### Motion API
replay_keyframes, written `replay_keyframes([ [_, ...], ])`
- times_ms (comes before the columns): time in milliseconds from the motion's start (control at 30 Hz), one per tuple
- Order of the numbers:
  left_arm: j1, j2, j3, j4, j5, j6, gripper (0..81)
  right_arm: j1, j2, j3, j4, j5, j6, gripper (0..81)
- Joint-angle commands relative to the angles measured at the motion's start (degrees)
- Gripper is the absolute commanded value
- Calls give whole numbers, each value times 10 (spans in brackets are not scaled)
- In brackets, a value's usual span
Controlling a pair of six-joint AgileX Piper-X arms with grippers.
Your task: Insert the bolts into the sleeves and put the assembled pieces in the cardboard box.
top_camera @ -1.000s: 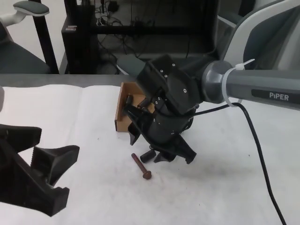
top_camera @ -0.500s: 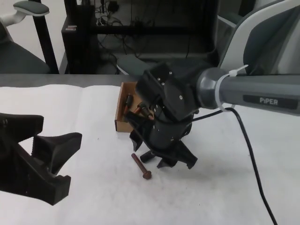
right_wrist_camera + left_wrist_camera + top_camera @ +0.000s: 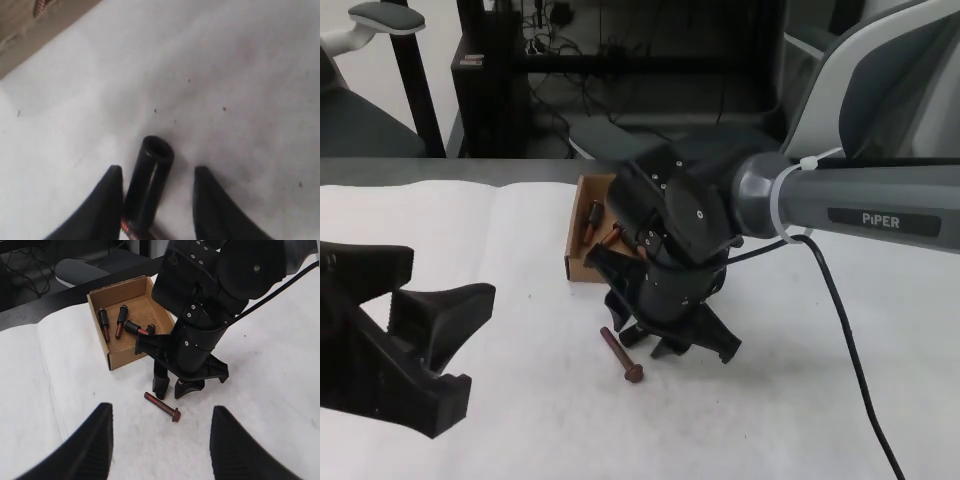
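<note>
Nearest, well short of the cardboard box, the left pincer hangs over the worktop with its fingers spread, holding nothing. Closer to the box, a loose bolt lies flat on the white cover. Just beyond it, before the box's near wall, the right pincer stands spread around a black sleeve lying on the worktop. Inside the box lie several assembled pieces.

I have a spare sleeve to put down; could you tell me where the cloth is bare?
Bare cloth lies left of the cardboard box and right of the cable. Crowded in front of the box: right gripper, sleeve, loose bolt.
</note>
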Motion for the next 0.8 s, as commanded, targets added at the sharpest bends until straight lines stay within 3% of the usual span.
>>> replay_keyframes([
  [0, 1, -6, -1, -7, 3, 5, 575, 1, 10, -1, -3, 4, 5, 357],
  [333, 1, -6, -1, -7, 3, 5, 575, -1, 13, -1, -3, 17, -19, 343],
  [433, 1, -6, -1, -7, 3, 5, 575, -1, 19, -1, 2, 7, -46, 235],
  [533, 1, -6, -1, -7, 3, 5, 575, 2, 20, -1, 1, 2, -59, 14],
  [767, 1, -6, -1, 3, 3, 8, 575, 2, 13, -2, 1, -1, -86, 6],
])
